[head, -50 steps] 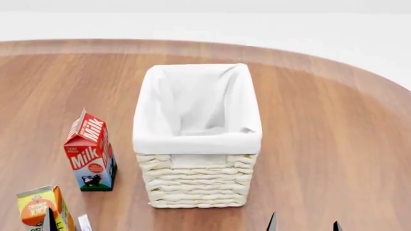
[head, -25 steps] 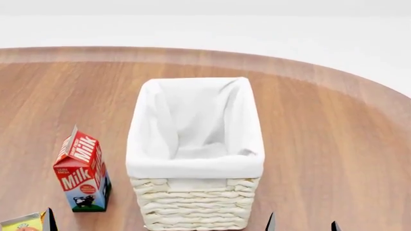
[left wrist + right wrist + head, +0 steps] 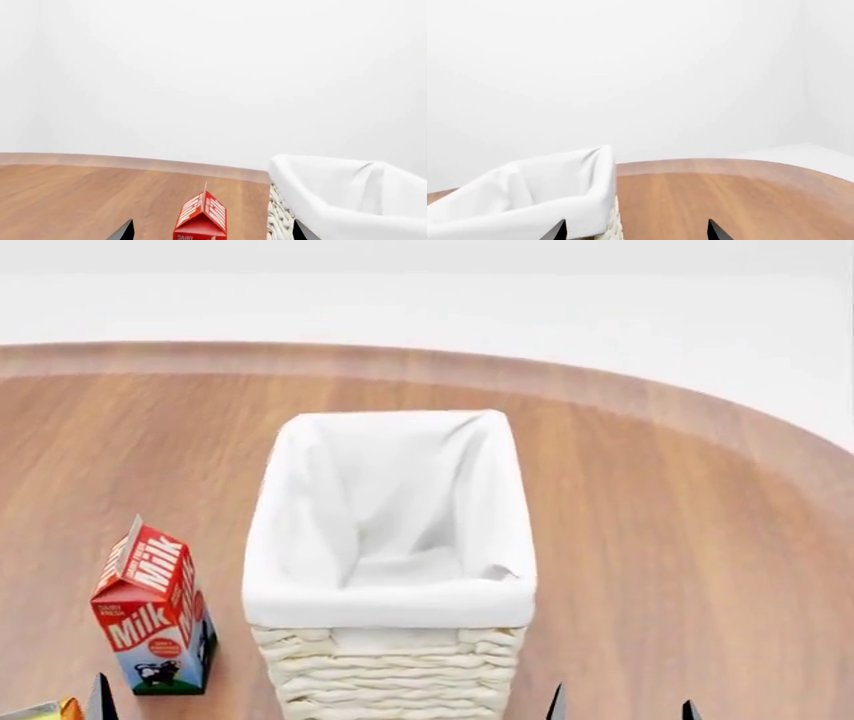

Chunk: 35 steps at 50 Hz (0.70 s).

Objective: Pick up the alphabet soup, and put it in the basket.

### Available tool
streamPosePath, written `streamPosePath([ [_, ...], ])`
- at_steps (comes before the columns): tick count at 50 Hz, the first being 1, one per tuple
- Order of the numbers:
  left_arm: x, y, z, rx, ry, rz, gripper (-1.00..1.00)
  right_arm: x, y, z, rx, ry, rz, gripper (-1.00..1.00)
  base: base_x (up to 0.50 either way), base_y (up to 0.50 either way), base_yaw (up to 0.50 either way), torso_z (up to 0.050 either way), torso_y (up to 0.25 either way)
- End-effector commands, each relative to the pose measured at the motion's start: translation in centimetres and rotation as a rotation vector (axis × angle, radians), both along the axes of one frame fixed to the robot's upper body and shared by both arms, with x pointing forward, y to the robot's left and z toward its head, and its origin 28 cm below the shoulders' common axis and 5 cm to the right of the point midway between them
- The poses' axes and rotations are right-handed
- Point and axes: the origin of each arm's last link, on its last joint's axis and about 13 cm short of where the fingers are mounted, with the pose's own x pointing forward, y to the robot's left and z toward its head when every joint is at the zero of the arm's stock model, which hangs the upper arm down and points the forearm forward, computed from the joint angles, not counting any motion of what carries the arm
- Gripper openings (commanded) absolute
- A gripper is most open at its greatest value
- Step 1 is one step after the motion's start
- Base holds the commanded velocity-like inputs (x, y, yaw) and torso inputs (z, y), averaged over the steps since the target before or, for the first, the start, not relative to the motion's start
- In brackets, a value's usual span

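Basket (image 3: 390,585) cloth-lined, nothing visible inside, milk carton (image 3: 150,608) beside it, both claws' tips spread apart

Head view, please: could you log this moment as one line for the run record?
stage: searching | soup can: not in view | basket: empty, upright | milk carton: left of basket | left tool: open | right tool: open

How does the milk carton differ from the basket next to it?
The milk carton is small, red and white with a blue base and printed lettering; the basket is far bigger, cream woven wicker with plain white cloth lining. The carton is closed with a peaked top; the basket is open-topped and looks empty. Both stand upright on the wooden table.
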Motion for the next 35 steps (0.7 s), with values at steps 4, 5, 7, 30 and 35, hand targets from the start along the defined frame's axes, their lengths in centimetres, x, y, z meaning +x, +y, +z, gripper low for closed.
streamPosePath([
  [4, -0.11, 0.02, 0.06, 0.0, -0.001, 0.0, 1.0, -0.01, 0.01, 0.01, 0.006, 0.0, 0.001, 1.0, 0.12, -0.08, 0.0, 0.0, 0.0],
  [5, -0.11, 0.03, 0.06, 0.0, -0.001, 0.0, 1.0, -0.02, 0.0, 0.02, 0.007, -0.001, 0.002, 1.0, 0.11, -0.03, 0.0, 0.0, 0.0],
  [7, -0.12, 0.04, 0.06, -0.001, -0.001, 0.0, 1.0, -0.01, 0.0, 0.0, 0.007, -0.001, 0.002, 1.0, 0.05, 0.0, 0.0, 0.0, 0.0],
  [30, 0.0, 0.06, 0.0, -0.001, -0.001, 0.0, 1.0, 0.03, 0.29, -0.14, -0.026, 0.006, 0.018, 1.0, 0.03, 0.0, 0.0, 0.0, 0.0],
  [35, 0.06, -0.01, -0.03, 0.0, -0.001, -0.001, 1.0, 0.14, 0.21, -0.2, -0.014, 0.005, 0.016, 1.0, 0.08, 0.0, 0.0, 0.0, 0.0],
])
